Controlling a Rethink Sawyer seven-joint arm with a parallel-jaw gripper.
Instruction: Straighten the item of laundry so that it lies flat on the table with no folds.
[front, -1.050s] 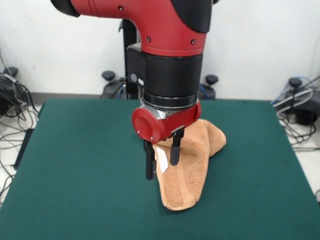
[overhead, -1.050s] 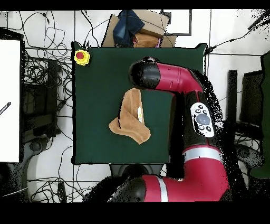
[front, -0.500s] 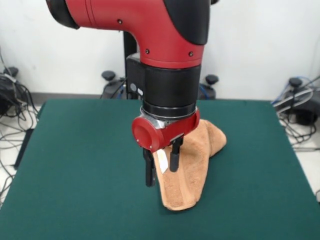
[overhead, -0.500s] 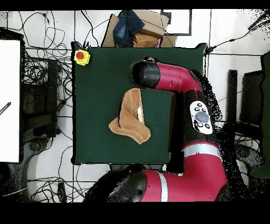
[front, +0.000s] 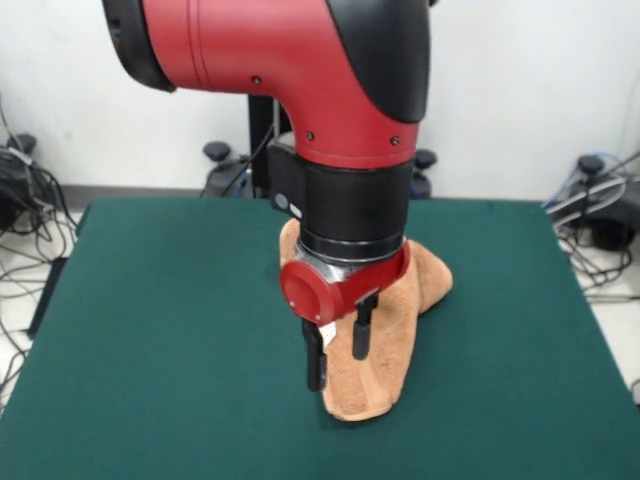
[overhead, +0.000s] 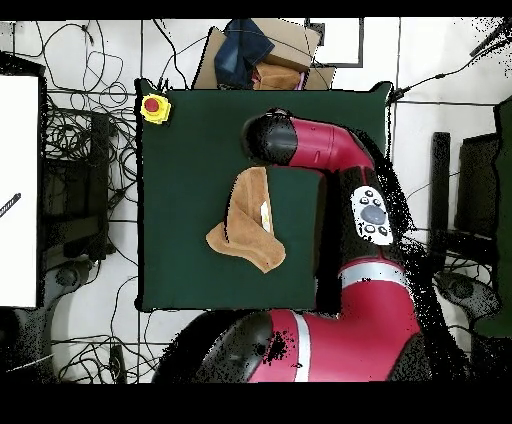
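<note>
Dark green felt covers the table (front: 150, 330), and cables and equipment are seen on the pale floor around it. The towel (front: 385, 330) lies on this table, near the middle and somewhat toward the edge opposite the yellow box with a red button (overhead: 154, 107) that sits at one table corner. The task is judged barely begun: the towel is seen folded over itself into a long, narrow bundle with a bend, and no part is spread flat yet. Unfolding and smoothing are all left to be done.

In the overhead view the towel's (overhead: 248, 220) long axis runs roughly along the table's length, its narrow end pointing away from the robot's base and its wider, bent end lying nearer the base. A small white tag (front: 326, 335) shows on the cloth.

The gripper (front: 338, 352) hangs over the towel's near part, its fingers (front: 315, 362) spread apart and pinching nothing; whether the cloth is touched cannot be told.
</note>
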